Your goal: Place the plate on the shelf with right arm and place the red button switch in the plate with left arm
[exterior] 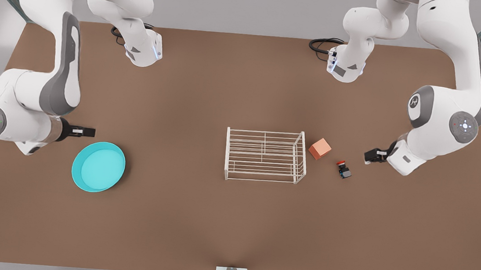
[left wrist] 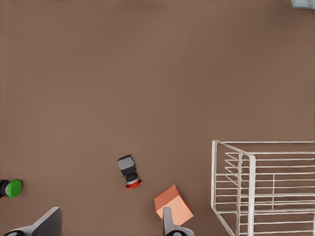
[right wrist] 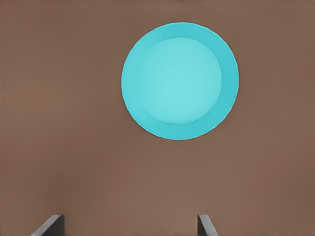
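Plate (exterior: 98, 166) lies flat on the tabletop (exterior: 209, 96) toward the front view's left edge, right gripper (exterior: 84, 131) just beside it, open and empty. Left gripper (exterior: 373, 155), open and empty too, hangs near the red button switch (exterior: 343, 168), which lies beside the shelf (exterior: 265, 156) at the tabletop's middle

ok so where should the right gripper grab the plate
On the raised rim of the plate, coming down from above with one finger inside and one outside. It lies flat on the table, so only the rim offers a pinchable edge. The right gripper is open beside it.

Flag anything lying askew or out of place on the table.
The red button switch lies tipped on its side near the orange cube, cap pointing sideways. The plate and wire rack sit normally.
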